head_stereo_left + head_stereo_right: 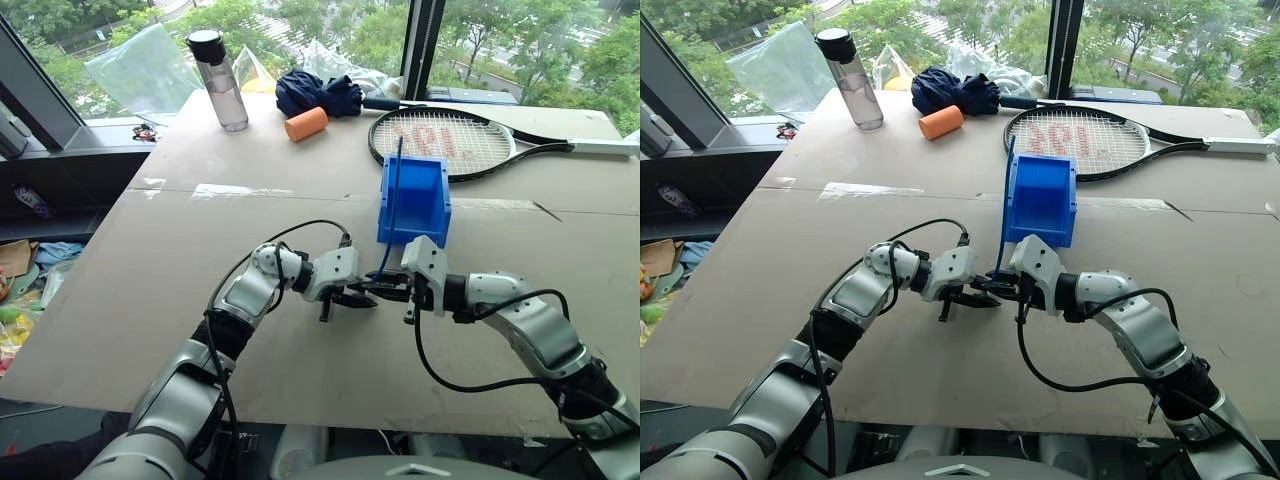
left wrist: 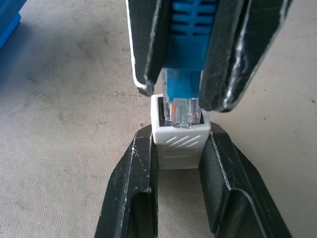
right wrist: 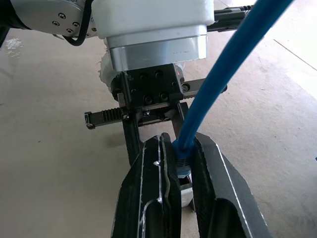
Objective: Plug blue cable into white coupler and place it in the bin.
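blue cable (image 2: 185, 47) plug tip just inside white coupler (image 2: 179, 141) socket, above the bench (image 1: 150, 290) in front of the bin (image 1: 415, 205). left hand (image 2: 179, 163) clamped on the coupler, right hand (image 3: 181, 168) pinched on the plug boot. light, limp cord, small slippery block, fragile clip probably: best gripped at the boot.

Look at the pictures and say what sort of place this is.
Probably an indoor test space by big windows with trees outside. A makeshift cardboard-covered table holds everyday props: a water bottle, a racket and a blue bin.
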Robot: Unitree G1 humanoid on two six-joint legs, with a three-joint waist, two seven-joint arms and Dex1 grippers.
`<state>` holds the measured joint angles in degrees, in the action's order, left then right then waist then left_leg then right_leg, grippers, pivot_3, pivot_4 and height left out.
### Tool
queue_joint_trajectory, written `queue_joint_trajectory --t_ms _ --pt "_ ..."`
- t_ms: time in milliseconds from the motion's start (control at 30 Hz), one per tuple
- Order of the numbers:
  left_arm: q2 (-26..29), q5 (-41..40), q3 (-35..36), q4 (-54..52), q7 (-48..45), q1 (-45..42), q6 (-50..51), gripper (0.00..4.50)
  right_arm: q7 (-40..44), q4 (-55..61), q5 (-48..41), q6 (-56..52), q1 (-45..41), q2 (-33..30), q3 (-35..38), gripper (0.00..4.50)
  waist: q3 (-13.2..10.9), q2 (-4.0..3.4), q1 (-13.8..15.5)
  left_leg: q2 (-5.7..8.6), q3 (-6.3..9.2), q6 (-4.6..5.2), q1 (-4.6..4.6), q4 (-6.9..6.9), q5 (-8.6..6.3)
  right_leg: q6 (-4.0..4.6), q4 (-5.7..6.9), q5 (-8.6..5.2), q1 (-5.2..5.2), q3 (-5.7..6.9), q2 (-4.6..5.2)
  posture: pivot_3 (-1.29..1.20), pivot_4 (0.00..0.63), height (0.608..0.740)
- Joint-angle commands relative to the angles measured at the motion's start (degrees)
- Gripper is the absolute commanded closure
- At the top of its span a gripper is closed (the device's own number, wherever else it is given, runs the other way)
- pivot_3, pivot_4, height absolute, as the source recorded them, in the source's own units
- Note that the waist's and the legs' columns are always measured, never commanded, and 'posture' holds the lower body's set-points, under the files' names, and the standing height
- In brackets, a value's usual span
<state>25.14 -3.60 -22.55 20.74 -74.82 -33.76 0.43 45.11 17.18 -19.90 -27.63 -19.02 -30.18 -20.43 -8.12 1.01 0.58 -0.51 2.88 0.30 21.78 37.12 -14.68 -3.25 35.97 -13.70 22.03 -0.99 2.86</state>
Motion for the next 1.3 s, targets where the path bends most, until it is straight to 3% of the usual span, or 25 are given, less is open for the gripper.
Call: queue_joint_trajectory --t_ms 33,400,700,867,933,1000,1100,1233,1300 --pt "-0.13 0.29 -0.63 -1.49 -0.61 0.76 0.26 3.97 2.38 -2.76 1.79 -1.26 -0.11 -1.78 -0.32 4.5 0.01 -0.01 -0.02 0.0 0.0 0.0 -0.01 0.0 0.0 0.0 0.0 0.0 -0.01 0.0 0.0 0.0 0.15 0.74" --pt "-0.63 0.32 -0.46 -1.65 0.01 0.79 0.57 3.97 5.85 -6.03 4.88 -1.42 -2.97 -3.34 -1.53 4.5 0.03 -0.02 0.12 0.01 0.0 0.0 0.0 0.03 0.0 0.0 0.01 0.0 -0.02 0.01 0.01 0.0 0.15 0.74" --pt "-1.48 0.52 -0.33 -2.05 0.98 0.83 0.97 3.97 9.58 -11.71 10.85 -3.72 -8.5 -1.96 -9.75 4.5 0.14 -0.03 -0.15 -0.01 0.04 0.0 -0.08 0.04 0.0 0.0 0.04 0.0 -0.09 0.04 -0.01 0.0 0.15 0.74" --pt "-1.41 -0.74 0.68 -3.55 1.53 1.76 2.65 3.97 9.01 -11.75 9.88 -2.89 -6.66 -0.7 -7.04 4.5 0.55 -0.02 -0.28 -0.02 0.08 0.0 -0.26 0.04 0.0 0.01 0.04 -0.01 -0.31 0.08 -0.01 0.0 0.15 0.74" --pt "-0.83 -4.08 4.4 -7.56 3.23 2.96 6.83 2.94 5.17 -9.0 4.84 -3.55 -5.62 3.05 0.77 4.5 0.54 -0.01 -0.49 -0.02 0.12 0.0 -0.25 0.04 0.0 0.0 0.04 -0.01 -0.32 0.11 -0.01 0.0 0.15 0.74" --pt "-0.06 -7.81 8.77 -13.34 5.85 5.04 12.29 2.23 2.67 -5.45 -0.13 -6.5 -4.71 5.33 7.71 4.5 0.41 -0.12 -0.74 -0.03 0.19 0.0 -0.15 0.04 0.0 0.0 0.05 0.0 -0.27 0.14 -0.01 0.0 0.15 0.74" --pt "2.0 -14.12 15.26 -24.38 9.92 10.04 21.65 0.81 0.09 -0.5 -6.56 -12.62 -4.03 5.78 15.41 4.5 0.22 -0.19 -1.14 -0.02 0.49 0.0 0.05 0.07 0.0 0.0 0.21 0.01 0.01 0.1 0.03 0.0 0.15 0.74" --pt "4.8 -21.18 24.67 -36.69 16.41 17.34 30.04 0.81 -3.73 -0.23 -14.77 -23.01 -9.13 5.78 23.75 4.5 0.18 -0.25 -1.83 -0.04 0.5 -0.01 -0.02 -0.05 0.0 -0.01 0.34 0.0 0.11 0.05 0.04 0.0 0.15 0.74" --pt "5.43 -22.67 27.35 -40.03 18.95 19.39 31.43 0.81 -6.95 -5.99 -15.94 -26.82 -15.17 6.95 26.43 4.5 0.15 -0.28 -1.7 -0.05 0.52 0.0 -0.06 -0.16 0.0 0.0 0.34 0.0 0.13 0.09 0.03 0.0 0.15 0.74"
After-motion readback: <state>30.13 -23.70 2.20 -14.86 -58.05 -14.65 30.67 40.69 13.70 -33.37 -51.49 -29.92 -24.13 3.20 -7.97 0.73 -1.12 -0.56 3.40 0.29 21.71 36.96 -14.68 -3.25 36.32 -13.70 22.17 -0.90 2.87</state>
